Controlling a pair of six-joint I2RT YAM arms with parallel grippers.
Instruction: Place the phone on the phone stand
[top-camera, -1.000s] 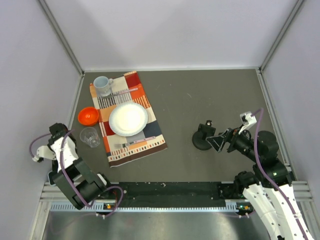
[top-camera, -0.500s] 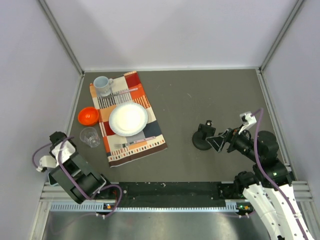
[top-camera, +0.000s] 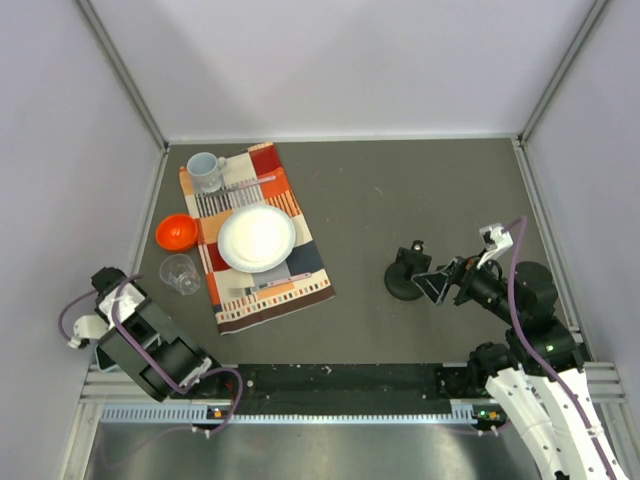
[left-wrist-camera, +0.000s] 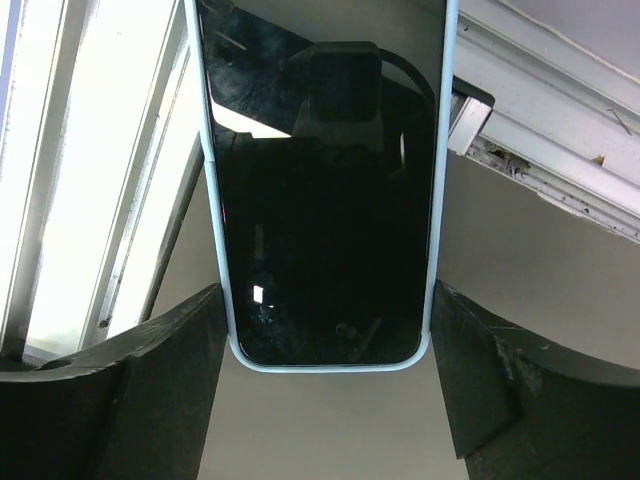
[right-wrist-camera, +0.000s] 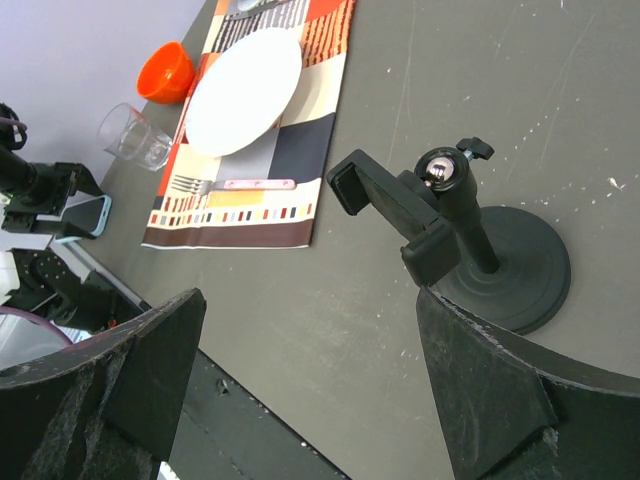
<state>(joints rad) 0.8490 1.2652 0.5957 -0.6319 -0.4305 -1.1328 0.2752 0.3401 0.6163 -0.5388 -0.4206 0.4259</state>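
The phone (left-wrist-camera: 325, 200), black screen with a light blue rim, fills the left wrist view, and both black fingers (left-wrist-camera: 170, 370) press against its long edges near its lower end. My left gripper (left-wrist-camera: 328, 300) is shut on it, at the table's near left corner, where the right wrist view shows the phone (right-wrist-camera: 85, 215) low over the tabletop. The black phone stand (top-camera: 405, 275) has a round base and a tilted clip (right-wrist-camera: 395, 215), and stands on the right half. My right gripper (top-camera: 440, 283) sits just right of the stand, open and holding nothing.
A striped placemat (top-camera: 255, 235) lies on the left with a white plate (top-camera: 257, 238), a mug (top-camera: 205, 171) and cutlery on it. An orange bowl (top-camera: 175, 232) and a clear glass (top-camera: 181, 272) stand beside its left edge, close to my left arm. Walls enclose the table.
My left arm has shifted down and slightly left toward the near left corner, and its jaws have narrowed onto the phone. The right arm and the stand have not moved.
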